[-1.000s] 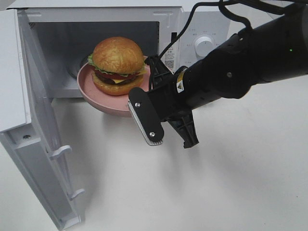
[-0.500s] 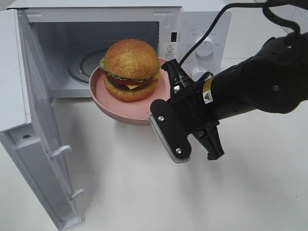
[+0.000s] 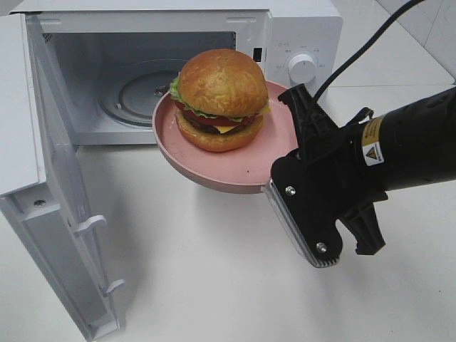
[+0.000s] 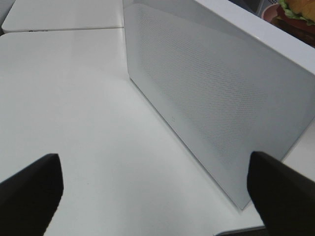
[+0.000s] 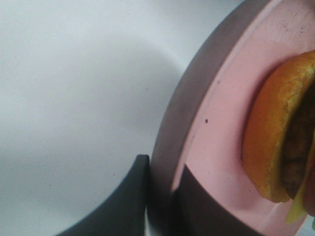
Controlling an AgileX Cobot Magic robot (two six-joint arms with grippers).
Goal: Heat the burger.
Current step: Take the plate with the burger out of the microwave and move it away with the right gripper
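The tall hamburger with a glossy golden-brown bun (image 3: 221, 98) sits on a round pink plate (image 3: 246, 167) whose rim the right claw (image 5: 160, 196) pinches, lifted above the white desk (image 3: 214, 278). Ahead of that claw, the white microwave oven (image 3: 214, 43) stands open and empty, as the burger is carried away from it. The left claw (image 4: 152, 189) gapes wide, empty.

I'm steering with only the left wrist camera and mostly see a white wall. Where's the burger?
Observer: The burger sits on a pink plate, in the air in front of the open microwave.
Operator: Who's holding it?
Observer: The right gripper pinches the plate's rim.
Operator: Is anything inside the microwave?
Observer: Only its glass turntable.
Operator: Is my gripper holding something?
Observer: No, the left gripper is open and empty.
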